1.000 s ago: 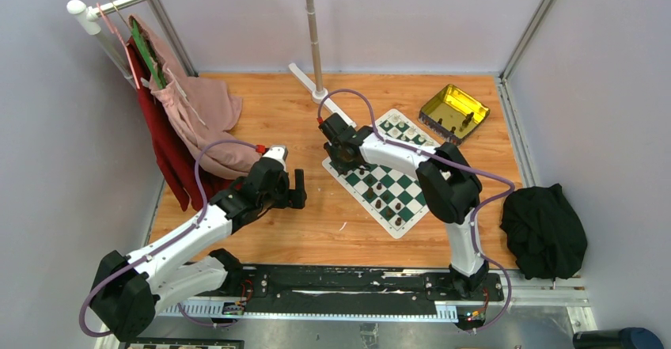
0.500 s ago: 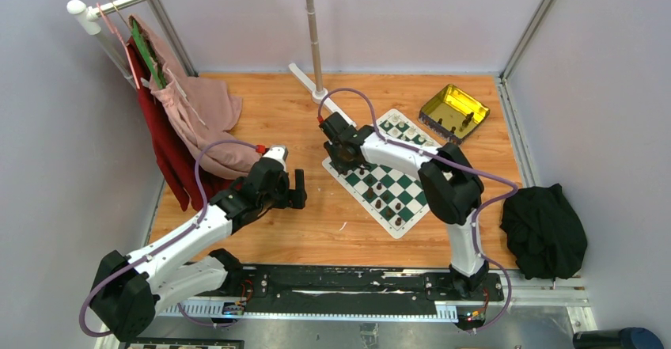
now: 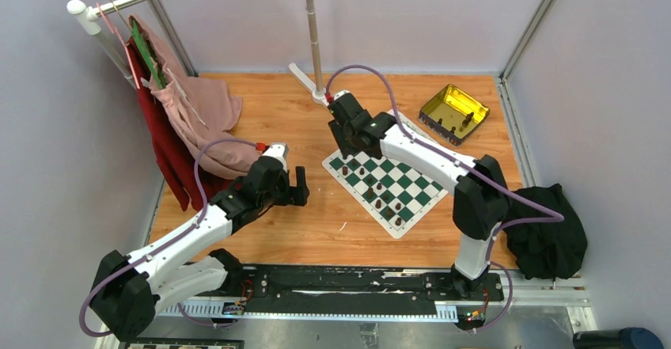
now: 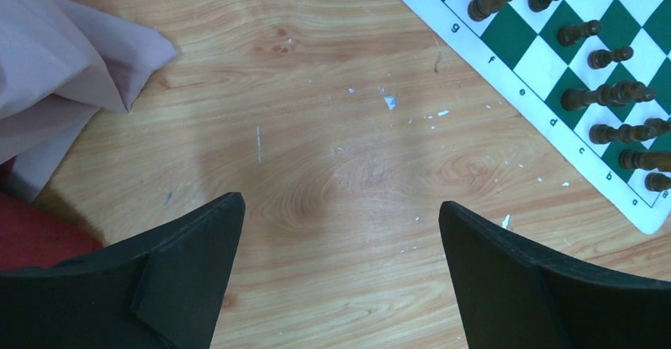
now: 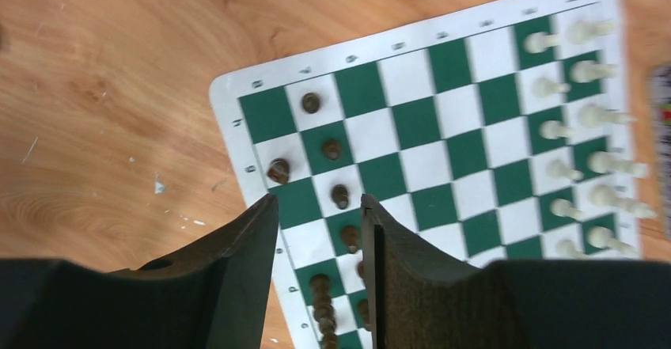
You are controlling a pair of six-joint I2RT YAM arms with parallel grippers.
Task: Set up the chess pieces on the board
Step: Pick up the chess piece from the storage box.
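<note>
The board (image 3: 399,176) lies flat on the wooden table (image 3: 269,104), turned at an angle, right of centre. The right gripper (image 5: 319,200) hangs above the board's far-left corner region, with its fingers (image 5: 245,270) parted to a moderate gap and nothing pinched between them. In the right wrist view, the dark chess pieces (image 5: 332,149) stand upright in the two files along the board's left edge. A few of them show in the gap between the fingers, down on the squares and clear of both pads. The white chess pieces (image 5: 589,72) stand in two rows along the opposite edge, well apart from the fingers.

The left gripper (image 4: 340,203) is spread wide over bare wood and holds nothing. The board's corner with dark pieces lies off to its upper right, apart from both fingers, and a pink cloth (image 4: 63,56) lies at the upper left.

A gold tin (image 3: 453,111) sits just beyond the board's far-right side. A black cloth (image 3: 544,230) lies at the table's right edge.
</note>
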